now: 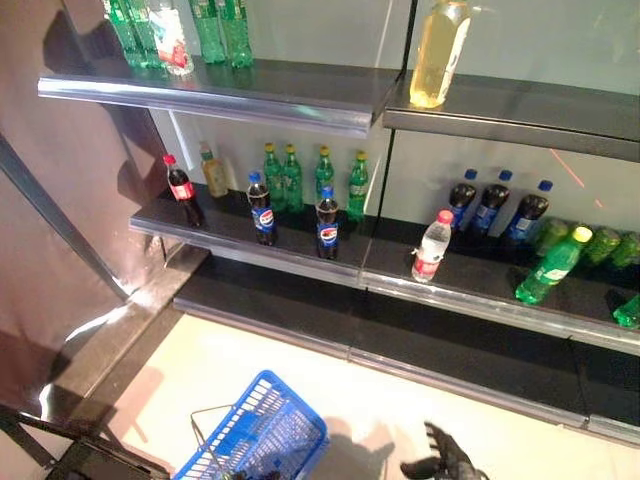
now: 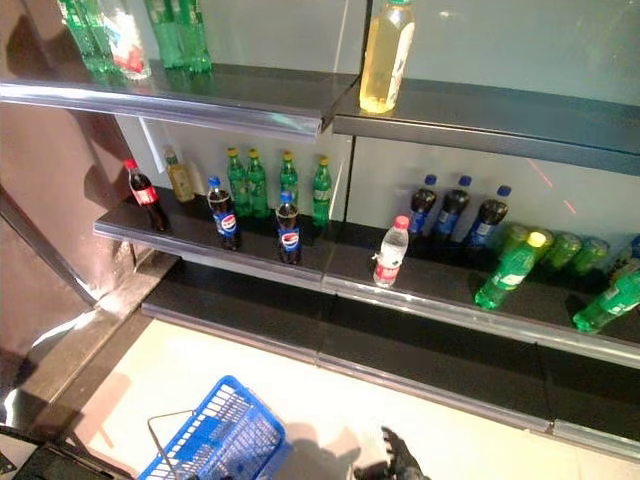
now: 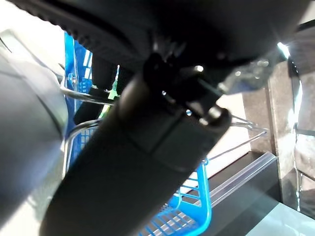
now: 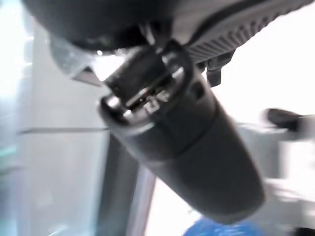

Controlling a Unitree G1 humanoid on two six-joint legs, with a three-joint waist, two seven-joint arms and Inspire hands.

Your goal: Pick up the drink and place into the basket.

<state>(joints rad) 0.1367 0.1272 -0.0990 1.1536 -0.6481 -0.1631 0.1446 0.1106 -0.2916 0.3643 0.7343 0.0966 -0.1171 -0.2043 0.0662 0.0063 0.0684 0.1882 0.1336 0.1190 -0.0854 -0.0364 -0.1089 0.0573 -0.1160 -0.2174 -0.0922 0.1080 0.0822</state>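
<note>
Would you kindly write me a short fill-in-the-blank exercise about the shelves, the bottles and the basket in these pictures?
1. The basket on the floor is coloured ____.
2. The tall yellow bottle stands on the ____ shelf.
3. The clear water bottle on the middle shelf has a cap coloured ____.
4. The right hand holds ____.

Missing words: blue; top; red; nothing
</note>
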